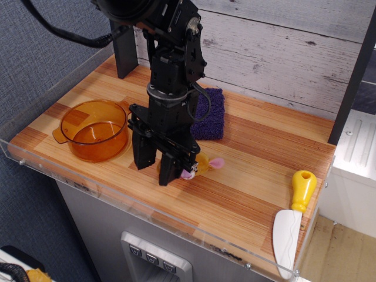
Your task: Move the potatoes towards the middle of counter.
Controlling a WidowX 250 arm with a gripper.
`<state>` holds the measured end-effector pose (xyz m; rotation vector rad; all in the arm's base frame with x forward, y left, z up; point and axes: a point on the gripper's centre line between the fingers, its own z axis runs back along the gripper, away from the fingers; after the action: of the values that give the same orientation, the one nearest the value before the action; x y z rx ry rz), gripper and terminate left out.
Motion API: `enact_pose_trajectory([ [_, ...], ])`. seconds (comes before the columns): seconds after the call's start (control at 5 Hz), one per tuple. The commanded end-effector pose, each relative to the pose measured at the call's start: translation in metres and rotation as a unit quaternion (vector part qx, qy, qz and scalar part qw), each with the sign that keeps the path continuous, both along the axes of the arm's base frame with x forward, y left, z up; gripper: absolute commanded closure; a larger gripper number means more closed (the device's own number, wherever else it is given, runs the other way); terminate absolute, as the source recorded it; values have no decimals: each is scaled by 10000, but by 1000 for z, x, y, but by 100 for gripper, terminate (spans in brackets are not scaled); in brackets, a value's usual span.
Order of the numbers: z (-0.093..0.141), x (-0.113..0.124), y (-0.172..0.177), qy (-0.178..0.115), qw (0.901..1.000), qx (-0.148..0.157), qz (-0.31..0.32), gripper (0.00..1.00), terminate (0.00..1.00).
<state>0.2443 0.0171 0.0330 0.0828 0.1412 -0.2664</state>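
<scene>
The potatoes (204, 165), a small mustard-yellow cluster with pink ends, lie on the wood-plank counter (252, 176) near its middle front. My black gripper (155, 167) points down right at their left side. Its jaws stand apart, and the right finger (168, 170) hides part of the potatoes. The left finger (141, 157) stands on the counter side toward the pot. Nothing shows held between the fingers.
An orange see-through pot (95, 129) stands at the left. A purple towel (207, 114) lies at the back behind the arm. A yellow-handled white knife (294, 217) lies at the right front. A clear acrylic rim (117, 197) runs along the front edge.
</scene>
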Motion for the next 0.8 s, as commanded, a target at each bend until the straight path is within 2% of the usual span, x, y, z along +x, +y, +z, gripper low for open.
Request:
enact_pose_trajectory([
  [0.0,15,1,-6,-208,9998,32,-1,0,0],
  [0.2,18,3,-8,-316,9995,-38,-53,0,0],
  [0.4,42,23,-18,-1025,9936,-323,-352,0,0],
  [0.6,81,43,-28,-2111,9729,-671,-668,0,0],
])
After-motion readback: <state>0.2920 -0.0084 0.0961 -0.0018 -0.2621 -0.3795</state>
